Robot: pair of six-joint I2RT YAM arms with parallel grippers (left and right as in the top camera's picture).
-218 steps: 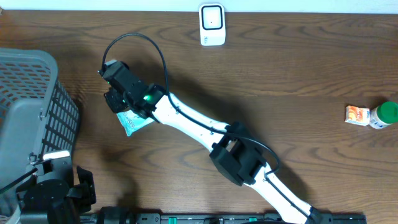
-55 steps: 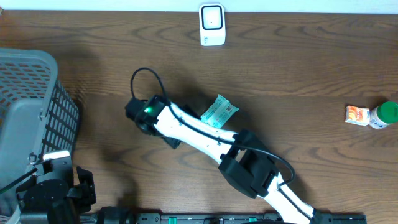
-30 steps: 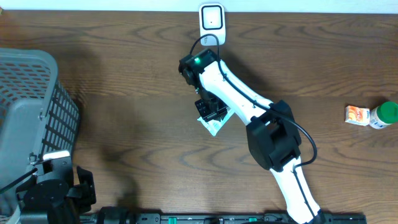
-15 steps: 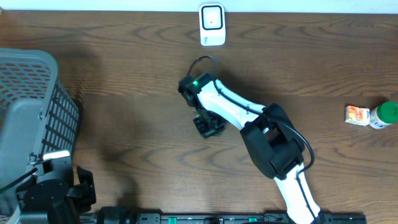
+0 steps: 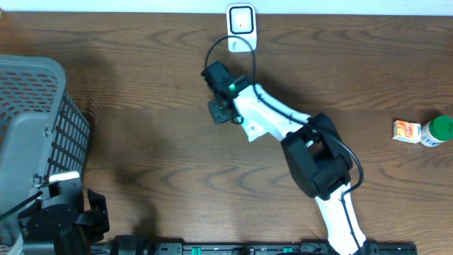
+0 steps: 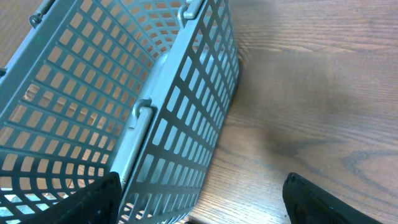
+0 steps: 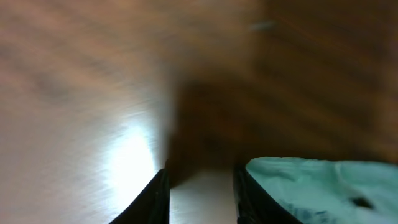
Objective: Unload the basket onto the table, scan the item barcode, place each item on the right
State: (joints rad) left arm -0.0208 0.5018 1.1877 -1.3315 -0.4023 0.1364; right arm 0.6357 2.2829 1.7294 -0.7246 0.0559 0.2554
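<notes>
The item is a teal packet (image 7: 317, 186). In the right wrist view it lies low at the right, outside my right finger; in the overhead view the arm covers most of it. My right gripper (image 7: 200, 202) (image 5: 218, 110) hovers low over the wood, its jaws a little apart with only bare table between them. It sits just below and left of the white scanner (image 5: 241, 27) at the table's far edge. My left gripper (image 6: 205, 208) is wide open and holds nothing, beside the basket.
A grey mesh basket (image 5: 35, 106) (image 6: 124, 93) stands at the left edge of the table. A small orange box (image 5: 406, 131) and a green-capped bottle (image 5: 439, 130) sit at the far right. The left arm rests at the bottom left corner.
The right arm brought the packet from beside the basket to the middle of the table. In the last half second its jaws parted and it shifted up-left toward the scanner. The left arm stayed still.
</notes>
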